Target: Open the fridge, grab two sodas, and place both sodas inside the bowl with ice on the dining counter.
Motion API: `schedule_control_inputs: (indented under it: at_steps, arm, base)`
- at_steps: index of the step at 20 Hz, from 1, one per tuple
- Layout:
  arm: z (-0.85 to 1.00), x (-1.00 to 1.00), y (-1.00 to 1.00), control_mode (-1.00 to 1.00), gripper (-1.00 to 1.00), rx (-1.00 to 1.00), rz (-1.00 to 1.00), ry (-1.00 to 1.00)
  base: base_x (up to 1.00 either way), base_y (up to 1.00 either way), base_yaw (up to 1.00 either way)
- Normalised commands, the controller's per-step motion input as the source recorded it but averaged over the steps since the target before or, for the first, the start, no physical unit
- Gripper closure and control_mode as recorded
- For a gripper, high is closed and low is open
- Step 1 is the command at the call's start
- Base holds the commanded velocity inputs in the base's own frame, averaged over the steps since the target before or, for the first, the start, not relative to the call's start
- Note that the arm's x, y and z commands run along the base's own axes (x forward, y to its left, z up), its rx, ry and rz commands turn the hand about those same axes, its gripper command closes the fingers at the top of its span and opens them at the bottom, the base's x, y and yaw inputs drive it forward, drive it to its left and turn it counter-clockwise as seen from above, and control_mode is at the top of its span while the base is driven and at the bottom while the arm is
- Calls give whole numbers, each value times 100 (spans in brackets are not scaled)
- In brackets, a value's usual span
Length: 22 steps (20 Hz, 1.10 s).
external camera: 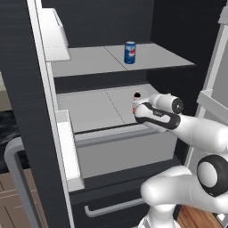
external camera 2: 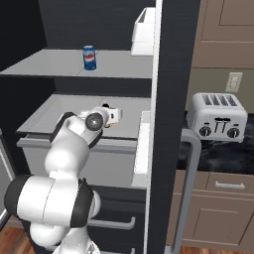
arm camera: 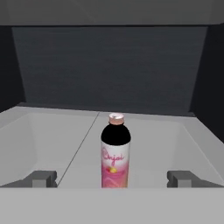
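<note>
I reach for the pink-label bottle (arm camera: 116,153) at my 12 o'clock; jaws spread wide, next advance and close.

- Fridge (external camera 2: 171,99) open in front of me, grey shelves inside.
- Blue can (external camera 2: 89,57) upright on upper shelf.
- My arm reaches onto the lower shelf; bottle (external camera 2: 105,105) cap peeks just past my wrist.
- Toaster (external camera 2: 217,116) on the bench (external camera 2: 218,156) to the right, beyond the door.

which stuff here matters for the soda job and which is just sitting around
For the job:
- fridge, doors open
- blue can, upper shelf
- pink-label bottle, lower shelf
- claw, open, facing the bottle

Lying about:
- toaster
- wall socket
</note>
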Motion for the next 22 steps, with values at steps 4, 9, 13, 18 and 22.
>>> schedule_control_inputs:
  at_steps: [4, 9, 13, 18, 22]
  arm:
    - [-14, 24, 0, -100, -100, 0, 0, 0]
    - [-14, 29, 0, -100, -100, 0, 0, 0]
    - [-12, 33, 0, -100, -100, 0, 0, 0]
    - [-15, 22, 0, -100, -100, 0, 0, 0]
    - [-18, 12, 3, -100, -100, 0, 0, 0]
  base:
    - [0, 0, 0]
    - [0, 0, 0]
    - [0, 0, 0]
    - [0, 0, 0]
    - [0, 0, 0]
